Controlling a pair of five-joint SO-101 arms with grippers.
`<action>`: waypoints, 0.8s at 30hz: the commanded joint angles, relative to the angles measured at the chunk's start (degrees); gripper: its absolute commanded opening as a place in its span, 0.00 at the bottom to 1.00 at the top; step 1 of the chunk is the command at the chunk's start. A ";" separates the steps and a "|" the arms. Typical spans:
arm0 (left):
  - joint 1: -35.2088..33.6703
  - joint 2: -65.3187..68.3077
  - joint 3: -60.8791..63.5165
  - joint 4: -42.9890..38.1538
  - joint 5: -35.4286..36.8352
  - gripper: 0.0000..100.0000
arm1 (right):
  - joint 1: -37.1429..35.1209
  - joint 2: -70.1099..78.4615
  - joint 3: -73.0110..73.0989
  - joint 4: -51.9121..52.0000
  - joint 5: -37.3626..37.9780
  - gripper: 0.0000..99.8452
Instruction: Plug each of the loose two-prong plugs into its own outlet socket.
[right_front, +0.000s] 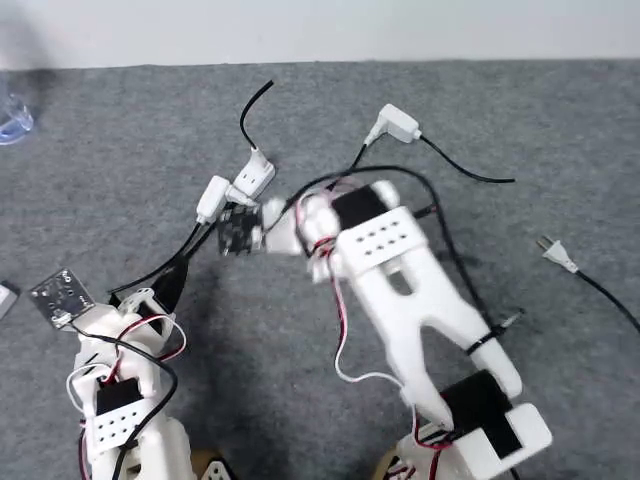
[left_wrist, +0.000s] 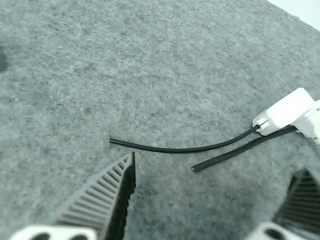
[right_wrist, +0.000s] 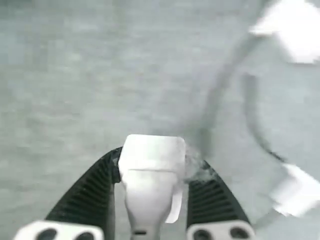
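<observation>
My right gripper (right_front: 238, 230) (right_wrist: 155, 160) is shut on a white plug (right_wrist: 152, 165) above the middle of the grey mat. Just beyond it lie two white socket pieces (right_front: 213, 198) (right_front: 255, 175) with black cables. In the right wrist view these white pieces (right_wrist: 295, 30) (right_wrist: 295, 192) are blurred. A third white piece (right_front: 395, 125) lies farther back. A loose two-prong plug (right_front: 555, 252) rests at the far right on its black cord. My left gripper (right_front: 160, 285) (left_wrist: 215, 165) is open, low over the mat, near two black cable ends (left_wrist: 185, 148) and a white piece (left_wrist: 287, 110).
A clear plastic object (right_front: 10, 115) sits at the back left corner. The pale wall edge (right_front: 320, 40) runs along the back of the mat. Black cables (right_front: 470, 175) loop around my right arm. Bare mat (right_front: 560, 380) lies at the front right.
</observation>
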 joint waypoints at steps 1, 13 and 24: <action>-0.35 -0.53 -0.75 0.26 -0.44 0.44 | 4.70 -2.68 -4.48 -12.35 1.49 0.01; -0.35 -0.53 -0.75 0.26 -0.44 0.44 | 7.78 6.29 -1.05 -43.65 1.05 0.01; -0.35 -0.53 -0.75 0.26 -0.44 0.44 | 7.34 -2.77 -1.23 -28.79 -11.96 0.37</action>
